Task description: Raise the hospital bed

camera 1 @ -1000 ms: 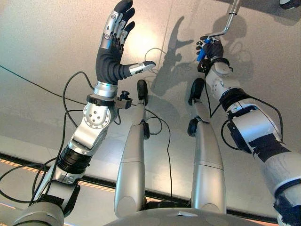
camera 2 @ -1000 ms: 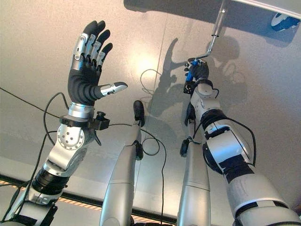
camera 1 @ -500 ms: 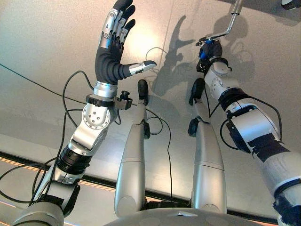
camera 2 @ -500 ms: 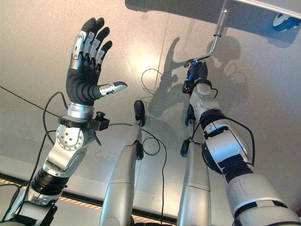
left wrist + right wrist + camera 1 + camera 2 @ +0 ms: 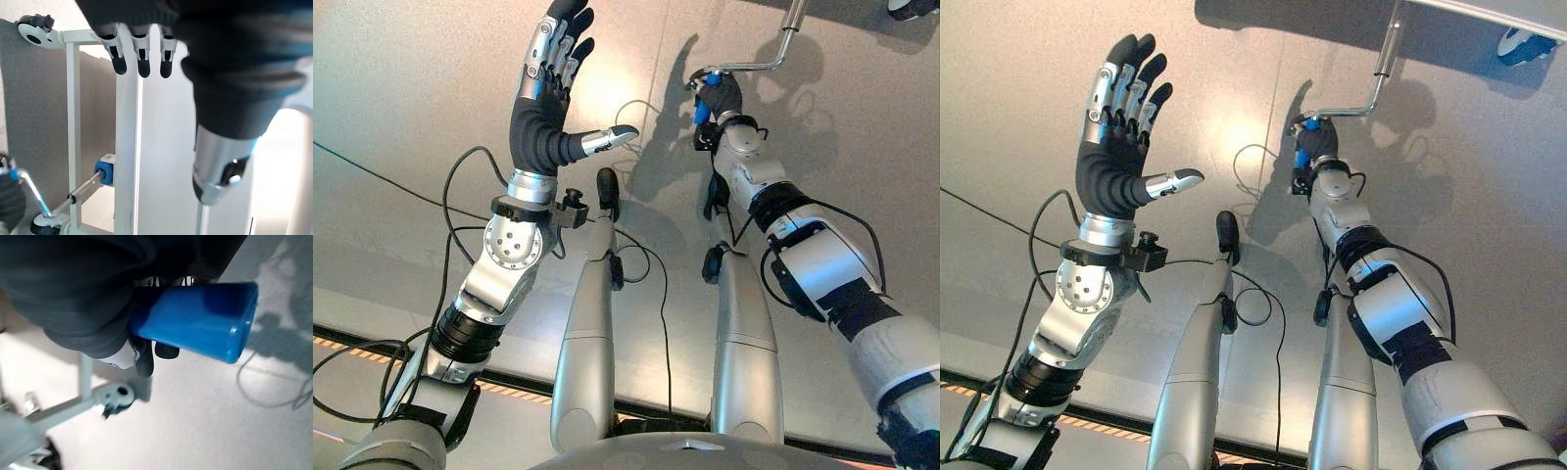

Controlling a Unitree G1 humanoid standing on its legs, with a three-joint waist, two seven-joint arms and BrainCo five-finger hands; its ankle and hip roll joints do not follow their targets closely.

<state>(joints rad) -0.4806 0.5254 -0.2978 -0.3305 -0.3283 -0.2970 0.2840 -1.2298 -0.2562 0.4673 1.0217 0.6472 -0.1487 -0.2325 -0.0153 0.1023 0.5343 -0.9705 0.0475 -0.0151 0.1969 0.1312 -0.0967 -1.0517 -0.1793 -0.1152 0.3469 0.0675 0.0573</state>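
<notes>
crank handle (image 5: 195,318) first, operator: your right hand (image 5: 1316,147) has its fingers curled round that blue grip, and in the right wrist view the blue block juts out past the dark fingertips (image 5: 145,363) wrapped under it; you can see the hand clamped on at the end of the bent metal crank rod (image 5: 1371,93), which runs sideways from the grip, elbows, then climbs toward the bed frame (image 5: 1489,12) at the top edge of the right eye view; a caster wheel (image 5: 1516,44) of the bed sits just beside that frame corner, to the right of the rod; your right arm reaches well forward across the pale floor (image 5: 401,88), hand low and far from the body; now your left hand (image 5: 548,108): it's lifted up in front of you, fingers straight and together, thumb (image 5: 607,139) stuck out to the side, holding nothing, well apart from the crank; from the left wrist view you get the white bed frame bars (image 5: 128,147) standing upright past those straight fingers (image 5: 143,61), the rod entering a blue fitting (image 5: 104,170) on the frame, and a caster (image 5: 33,30) at the frame's corner
</notes>
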